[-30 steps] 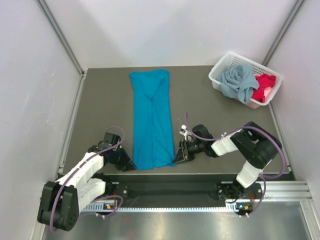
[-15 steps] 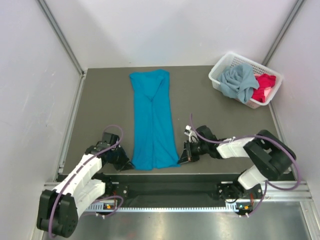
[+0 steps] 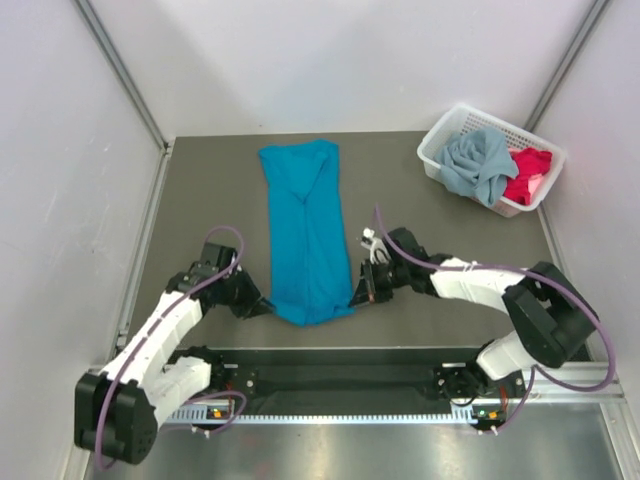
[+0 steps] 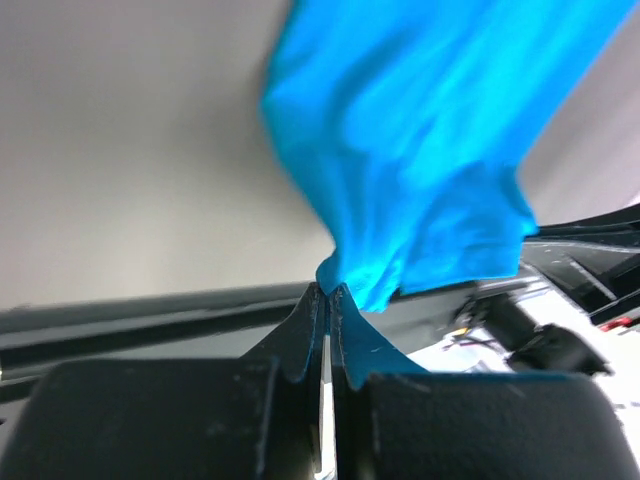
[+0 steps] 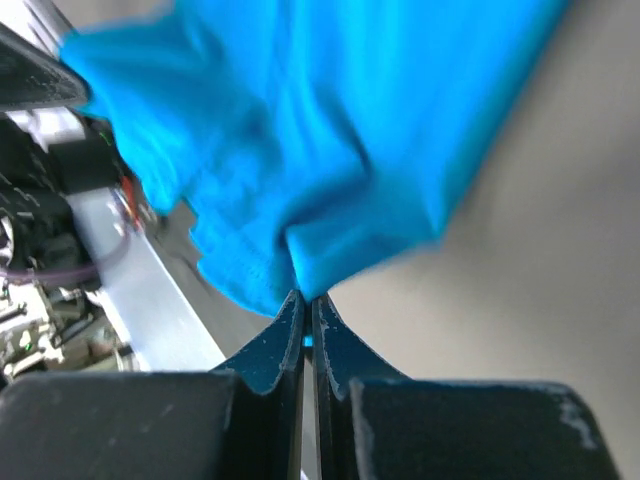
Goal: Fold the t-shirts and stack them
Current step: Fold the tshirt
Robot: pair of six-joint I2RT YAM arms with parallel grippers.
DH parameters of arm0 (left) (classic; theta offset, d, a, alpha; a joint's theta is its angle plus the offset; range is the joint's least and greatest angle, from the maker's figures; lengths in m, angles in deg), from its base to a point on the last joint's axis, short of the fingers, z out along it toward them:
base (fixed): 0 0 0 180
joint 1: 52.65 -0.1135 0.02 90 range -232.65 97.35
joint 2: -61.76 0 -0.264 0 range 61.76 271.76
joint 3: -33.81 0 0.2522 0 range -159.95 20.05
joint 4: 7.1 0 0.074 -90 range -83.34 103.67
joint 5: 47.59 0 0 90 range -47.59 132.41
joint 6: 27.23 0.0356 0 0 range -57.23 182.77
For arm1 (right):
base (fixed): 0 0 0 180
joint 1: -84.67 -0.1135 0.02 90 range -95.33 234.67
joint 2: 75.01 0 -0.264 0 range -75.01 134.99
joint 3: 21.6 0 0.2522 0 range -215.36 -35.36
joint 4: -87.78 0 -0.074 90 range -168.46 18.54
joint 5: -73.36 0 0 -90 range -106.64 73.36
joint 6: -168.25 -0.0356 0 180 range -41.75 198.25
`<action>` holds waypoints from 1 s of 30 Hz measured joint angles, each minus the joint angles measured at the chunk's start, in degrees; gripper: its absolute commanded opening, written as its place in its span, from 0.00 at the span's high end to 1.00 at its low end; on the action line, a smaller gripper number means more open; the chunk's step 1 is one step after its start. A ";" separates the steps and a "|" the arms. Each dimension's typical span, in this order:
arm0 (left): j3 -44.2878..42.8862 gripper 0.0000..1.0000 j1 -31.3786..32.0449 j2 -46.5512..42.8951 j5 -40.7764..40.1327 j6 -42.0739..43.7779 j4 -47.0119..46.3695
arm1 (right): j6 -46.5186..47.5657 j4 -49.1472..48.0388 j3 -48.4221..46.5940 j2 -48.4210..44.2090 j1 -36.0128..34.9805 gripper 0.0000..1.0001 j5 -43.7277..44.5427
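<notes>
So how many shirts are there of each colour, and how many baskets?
teal-blue t-shirt: 1
grey-blue t-shirt: 1
red-pink t-shirt: 1
white basket: 1
Total: 4 things, 3 of them shirts.

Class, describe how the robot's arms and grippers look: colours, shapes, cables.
The left arm and right arm have white shells, black joints and looping purple cables. The left gripper and right gripper are black, with two tapering fingers.

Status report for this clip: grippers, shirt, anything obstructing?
Left gripper and right gripper shut on bright teal-blue cloth t-shirt, near corners. Near hem lifted, bunching. Nothing in the way.
</notes>
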 measured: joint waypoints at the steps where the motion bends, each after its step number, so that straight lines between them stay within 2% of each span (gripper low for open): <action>1: -2.08 1.00 -0.02 2.05 -0.15 0.02 -0.57 | 0.20 1.14 -1.99 0.83 0.26 1.00 0.02; 7: -18.78 1.00 -1.27 18.23 -2.71 3.13 -2.54 | 3.30 7.43 -19.91 10.62 5.31 1.00 -0.50; 16: -42.97 1.00 -8.63 45.86 -1.25 9.42 -4.24 | 6.99 15.76 -45.81 30.82 11.19 1.00 -3.45; 23: -54.69 1.00 -12.17 59.25 1.70 12.09 -3.93 | 7.58 19.89 -58.97 41.42 13.16 1.00 -5.25; 30: -60.78 1.00 -12.59 66.20 5.70 12.20 -5.01 | 6.97 21.75 -65.48 46.47 14.67 1.00 -6.64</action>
